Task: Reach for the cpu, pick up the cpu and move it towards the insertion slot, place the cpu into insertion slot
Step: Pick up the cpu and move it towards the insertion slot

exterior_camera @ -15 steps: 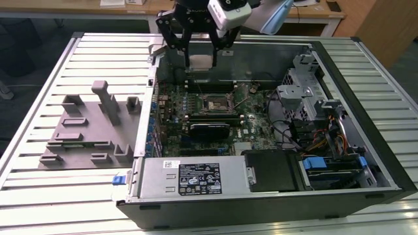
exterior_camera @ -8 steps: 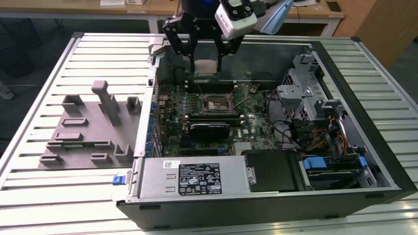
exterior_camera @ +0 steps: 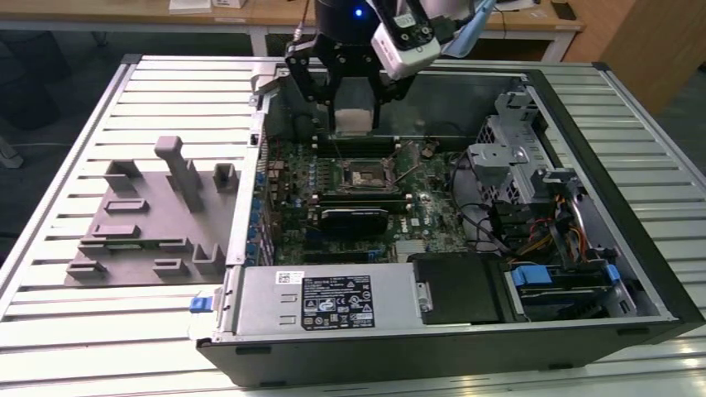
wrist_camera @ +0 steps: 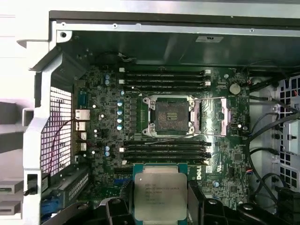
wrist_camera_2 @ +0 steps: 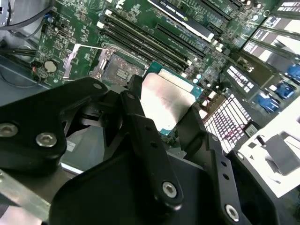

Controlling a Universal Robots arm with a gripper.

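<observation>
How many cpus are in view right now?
1. The cpu is held in the gripper above the motherboard, short of the insertion slot, whose centre is bare. Others could be hidden.

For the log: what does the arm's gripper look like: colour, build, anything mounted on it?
The gripper is matte black, built of flat linkage bars joined by silver socket-head screws. A blue light glows on the black wrist above it, and a white camera box is mounted beside it.
</observation>
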